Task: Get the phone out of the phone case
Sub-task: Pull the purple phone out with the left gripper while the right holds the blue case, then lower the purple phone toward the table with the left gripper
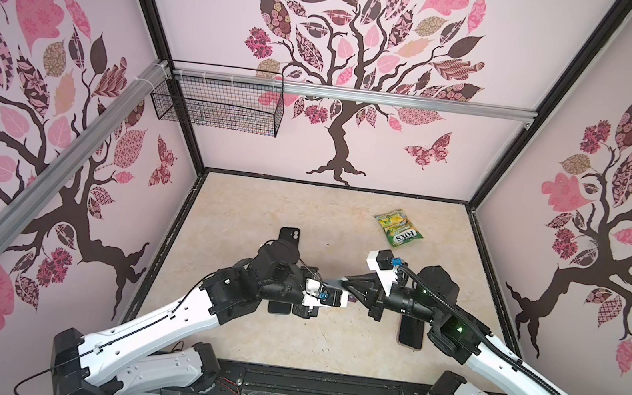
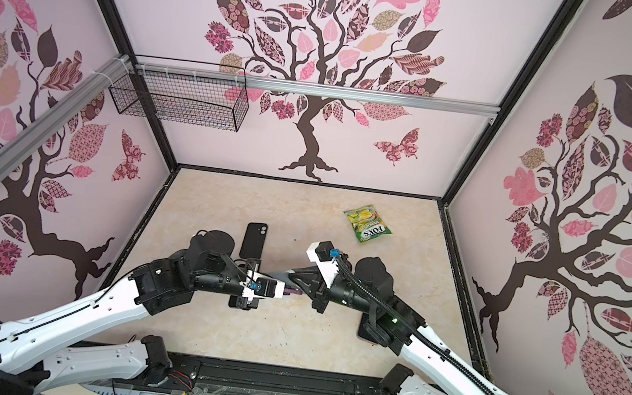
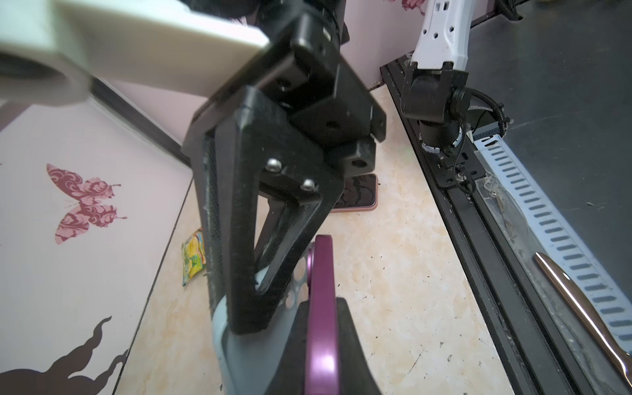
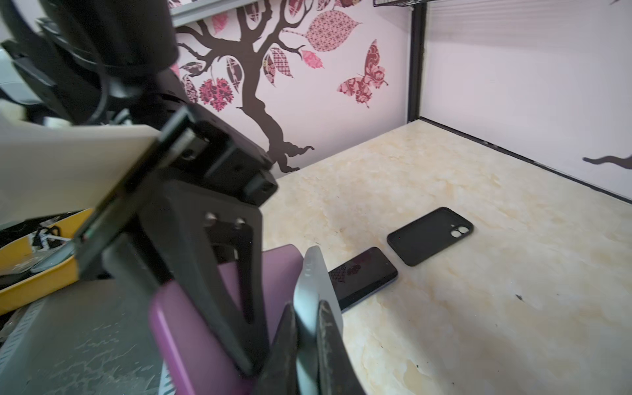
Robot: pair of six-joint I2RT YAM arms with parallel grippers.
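Phone looks partly freed: left gripper pinches its purple edge, right gripper clamps the grey case; pulling them apart remains.

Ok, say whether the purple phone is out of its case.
Partly out: the grey case splays away from the purple phone; whether it is fully free, cannot tell.

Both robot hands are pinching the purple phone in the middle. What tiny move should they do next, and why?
Probably the right gripper should pull gently away, peeling the grey case off, while the left gripper holds firm. The left gripper is shut on the purple phone, the right one is shut on the case's edge, and phone and case are not yet apart.
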